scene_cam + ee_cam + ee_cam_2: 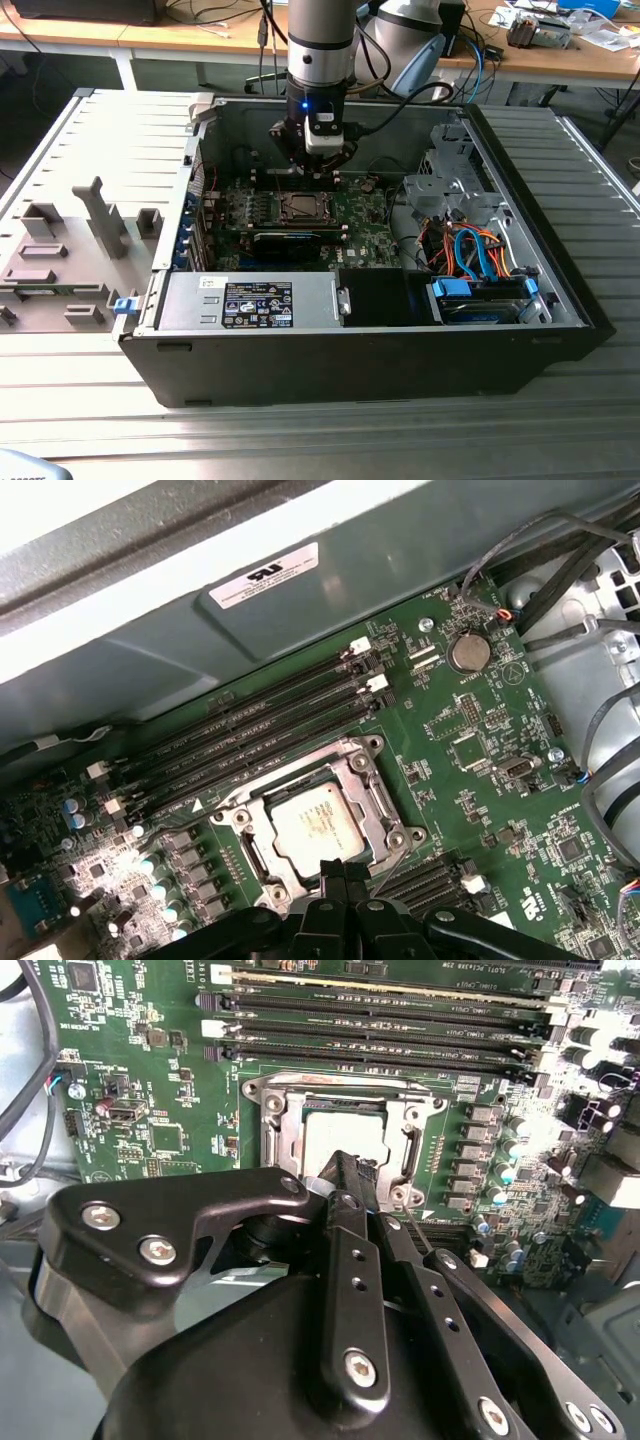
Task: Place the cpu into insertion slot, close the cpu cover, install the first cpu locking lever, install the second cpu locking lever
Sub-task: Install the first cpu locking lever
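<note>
The gripper (318,168) hung low inside the open computer case (560,290), directly over the socket area of the green motherboard (470,720). Its fingers (350,1220) appeared pressed together, with no part pinched between them, and the tip sat at the socket edge. The cpu (318,823) lay flat in the insertion slot (395,805), pale face up. The cpu cover (270,1125) appeared to lie down around the chip as a silver frame, though whether it was fully latched could not be confirmed. In the first wrist view a thin locking lever (385,872) ran beside the socket at roughly 5 o'clock from the chip. Risk, as a judgement: a tip pressing off-centre could skid on the smooth metal frame and strike the memory slots (270,715) at 11 o'clock; a lever missing its hook could spring back. The case rested on a ribbed metal table (300,440), with grey plastic fixtures (70,250) on the exterior view's left and wooden desks (180,35) with cables behind.
</note>
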